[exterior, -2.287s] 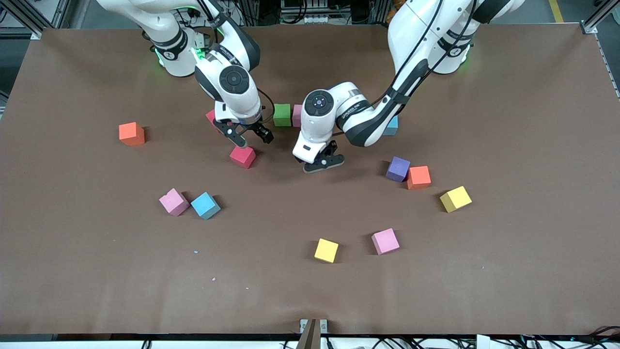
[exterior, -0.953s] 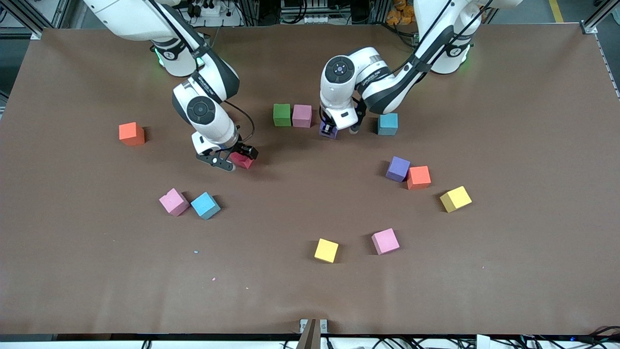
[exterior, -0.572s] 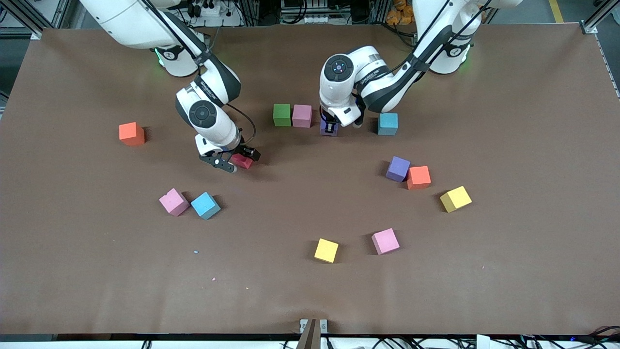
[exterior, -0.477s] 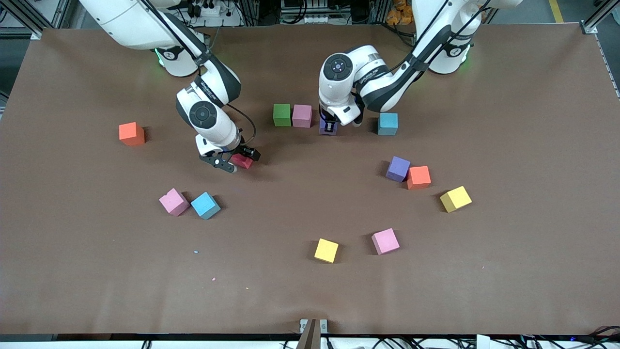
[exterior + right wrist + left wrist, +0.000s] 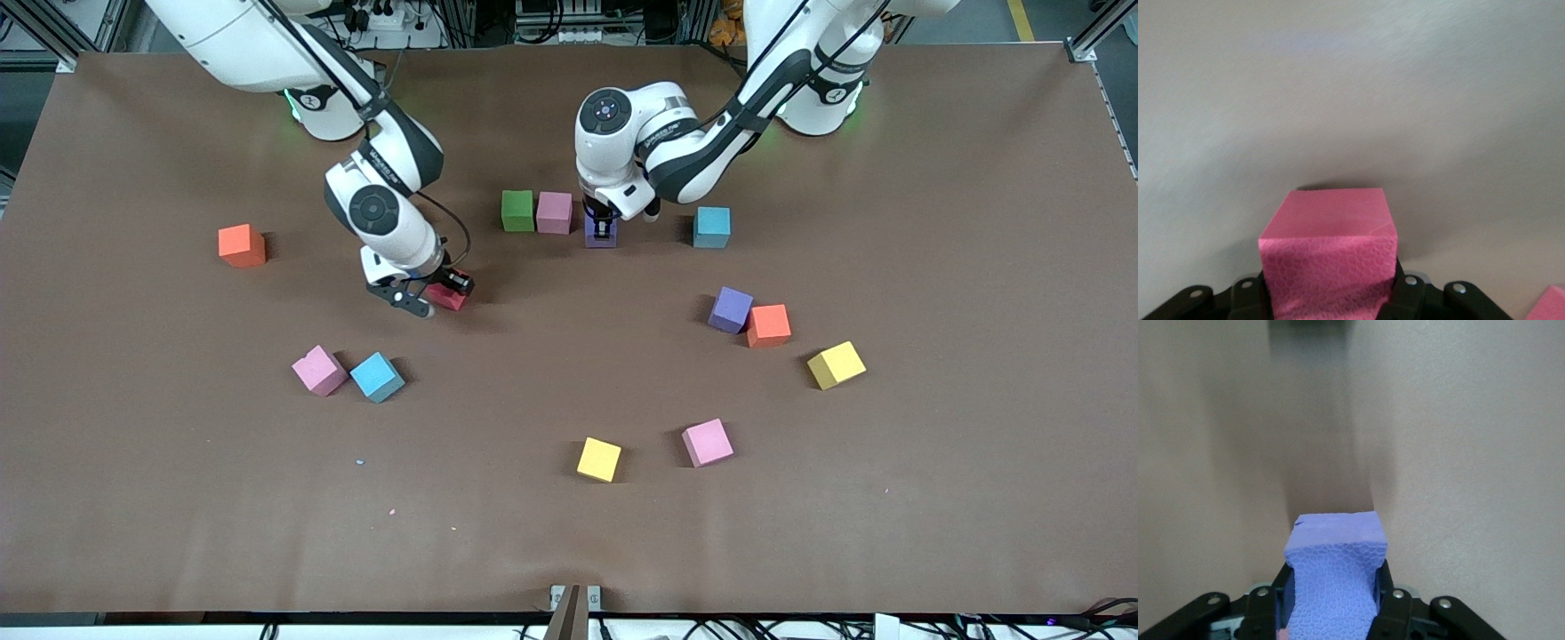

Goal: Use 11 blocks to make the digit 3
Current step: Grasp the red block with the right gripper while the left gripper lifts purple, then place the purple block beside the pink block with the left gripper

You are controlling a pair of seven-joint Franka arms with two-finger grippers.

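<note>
The right gripper [image 5: 433,296] has just clamped onto the red block [image 5: 447,297], which sits on the table nearer the front camera than the green block [image 5: 516,211]. The left gripper [image 5: 602,230] still pinches a purple block [image 5: 601,235], now brought in just beside the pink block [image 5: 554,212], so the top row should gain a third cube.

The left wrist view shows purple foam [image 5: 1335,580] squeezed between the fingers.

In the right wrist view the red cube [image 5: 1327,261] fills the jaws, ready to lift.
</note>
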